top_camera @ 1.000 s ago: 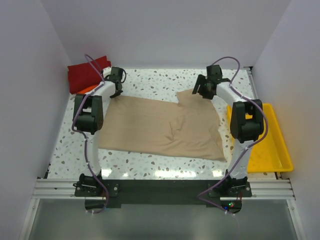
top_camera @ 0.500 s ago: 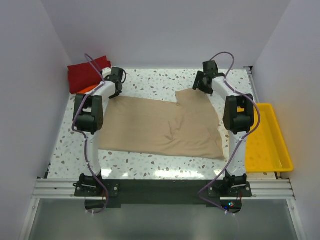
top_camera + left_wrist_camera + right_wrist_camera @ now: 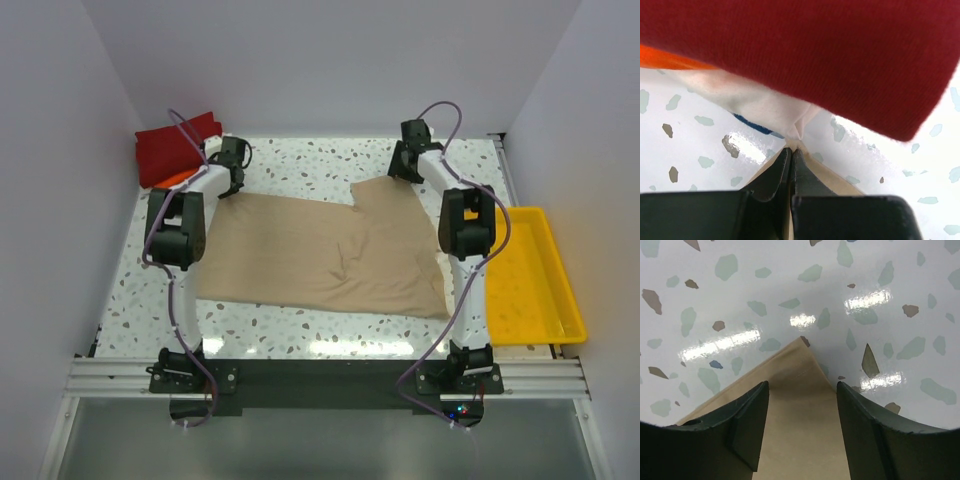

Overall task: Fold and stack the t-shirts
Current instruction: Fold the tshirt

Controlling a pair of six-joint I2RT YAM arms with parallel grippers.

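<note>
The tan t-shirt (image 3: 320,250) lies spread flat on the speckled table. My left gripper (image 3: 232,170) is at its far left corner, beside the stack of folded shirts. In the left wrist view that gripper (image 3: 791,149) is shut, pinching the tan t-shirt's corner (image 3: 840,181). Just past it lie the dark red shirt (image 3: 815,50), the orange one (image 3: 670,57) and the white one (image 3: 755,102). My right gripper (image 3: 405,165) is at the shirt's far right corner. In the right wrist view it (image 3: 802,390) is open, with its fingers on either side of the tan corner (image 3: 800,410).
The folded dark red shirt (image 3: 175,145) sits on the orange one (image 3: 172,178) at the far left corner of the table. A yellow plastic tray (image 3: 530,290) lies along the right edge. White walls close in the table on three sides.
My right arm has reached farther back, bringing its open gripper to the far end of the shirt's right corner. My left gripper has barely moved.
</note>
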